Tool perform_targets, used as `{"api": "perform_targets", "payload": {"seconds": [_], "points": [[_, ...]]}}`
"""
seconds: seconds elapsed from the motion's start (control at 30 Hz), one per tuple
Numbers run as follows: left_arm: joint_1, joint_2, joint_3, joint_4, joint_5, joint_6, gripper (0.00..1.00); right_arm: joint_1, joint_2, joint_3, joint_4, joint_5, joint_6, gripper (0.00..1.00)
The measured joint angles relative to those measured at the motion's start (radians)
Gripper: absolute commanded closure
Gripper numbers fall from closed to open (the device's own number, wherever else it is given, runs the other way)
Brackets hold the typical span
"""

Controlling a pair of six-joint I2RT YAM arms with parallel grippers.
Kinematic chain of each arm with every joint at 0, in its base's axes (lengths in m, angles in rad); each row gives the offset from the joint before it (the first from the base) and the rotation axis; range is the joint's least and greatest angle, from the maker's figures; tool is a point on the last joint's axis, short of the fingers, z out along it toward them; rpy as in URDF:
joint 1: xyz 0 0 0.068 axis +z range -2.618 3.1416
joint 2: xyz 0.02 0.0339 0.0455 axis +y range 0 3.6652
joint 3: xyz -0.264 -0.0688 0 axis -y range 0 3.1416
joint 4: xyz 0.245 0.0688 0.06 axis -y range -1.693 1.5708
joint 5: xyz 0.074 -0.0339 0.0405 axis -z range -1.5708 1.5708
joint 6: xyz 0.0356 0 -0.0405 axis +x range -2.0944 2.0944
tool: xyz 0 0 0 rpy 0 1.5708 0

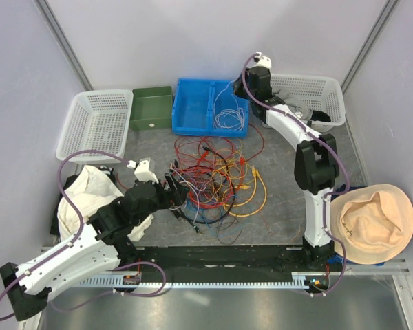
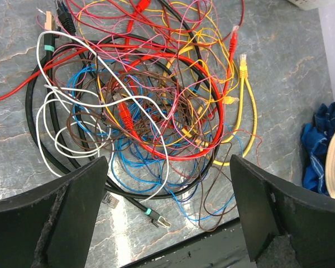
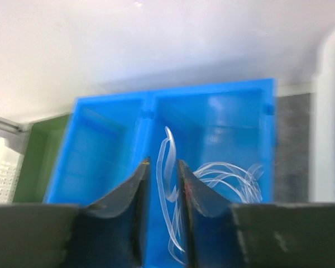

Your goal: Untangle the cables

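If diving the spread left hand (image 2: 167, 162) straight in, could just tighten the cable tangle (image 2: 156, 100) on the bench (image 2: 290, 67). Can't tell if nearly-shut right hand (image 3: 163, 167) pinching white cable (image 3: 168, 139) over blue bin (image 3: 223, 111); could drag it out.

The top external view looks steeply down from behind the near edge over the whole grey marbled tabletop (image 1: 282, 206). The left wrist view hangs close above the tangle of thin multicoloured cables (image 2: 156, 106), which lies central overhead. The blurred right wrist view faces closely into the blue two-compartment plastic bin (image 3: 111, 120), which sits at the far edge overhead.
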Motion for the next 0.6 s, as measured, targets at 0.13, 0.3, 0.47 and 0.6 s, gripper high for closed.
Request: {"api": "perform_targets", "payload": {"seconds": [0.13, 0.3, 0.47, 0.6], "points": [[0.000, 0.023, 0.000, 0.003, 0.002, 0.000, 0.01, 0.000, 0.102, 0.182, -0.102, -0.064, -0.019, 0.25], [0.000, 0.035, 0.000, 0.003, 0.014, 0.001, 0.00, 0.003, 0.088, 0.127, -0.172, -0.066, -0.023, 0.12], [0.000, 0.036, 0.003, 0.003, 0.015, 0.005, 0.01, 0.015, -0.043, -0.077, -0.188, -0.031, -0.011, 0.10], [0.000, 0.048, 0.023, 0.012, 0.013, 0.019, 0.02, 0.058, -0.307, -0.375, -0.084, 0.009, 0.032, 0.11]]}}
